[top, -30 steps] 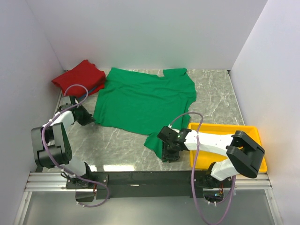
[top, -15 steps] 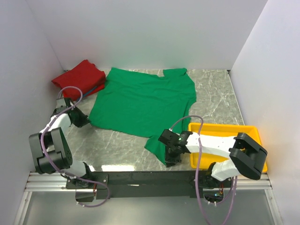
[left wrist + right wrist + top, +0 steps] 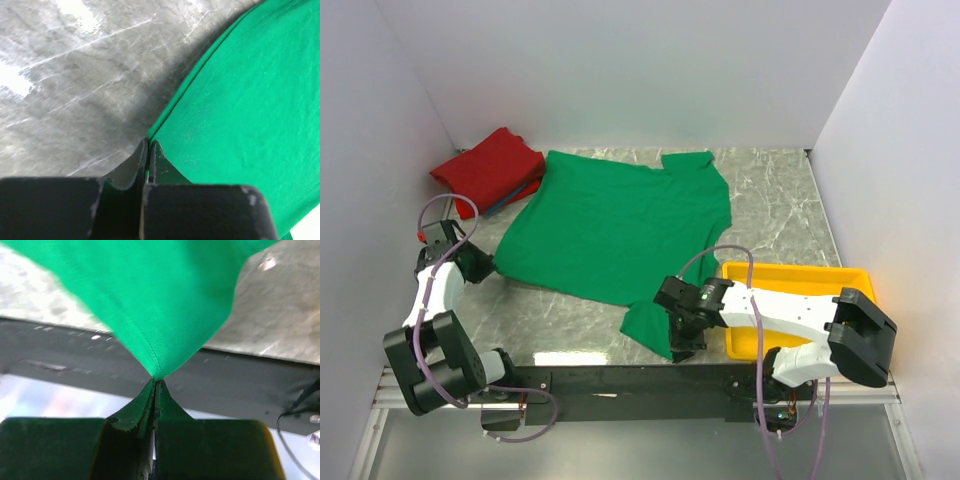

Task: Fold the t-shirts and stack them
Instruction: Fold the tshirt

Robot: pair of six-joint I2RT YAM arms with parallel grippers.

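The green t-shirt (image 3: 610, 220) lies spread across the middle of the marble table, collar toward the right. My left gripper (image 3: 480, 268) is shut on the shirt's left corner at the table's left side; in the left wrist view the pinched cloth edge (image 3: 165, 130) runs out from the closed fingers (image 3: 160, 165). My right gripper (image 3: 680, 335) is shut on the shirt's near corner by the table's front edge; in the right wrist view the cloth (image 3: 150, 295) hangs taut from the closed fingertips (image 3: 165, 400). The red t-shirt (image 3: 490, 165) lies bunched at the back left corner.
A yellow plastic tray (image 3: 790, 275) sits at the front right, partly under my right arm. White walls enclose the table on the left, back and right. The black rail (image 3: 620, 380) runs along the near edge.
My left gripper has pulled the shirt's left corner farther left and toward the near edge. The whole green shirt has shifted left, and my right gripper has moved slightly toward the near edge with its corner.
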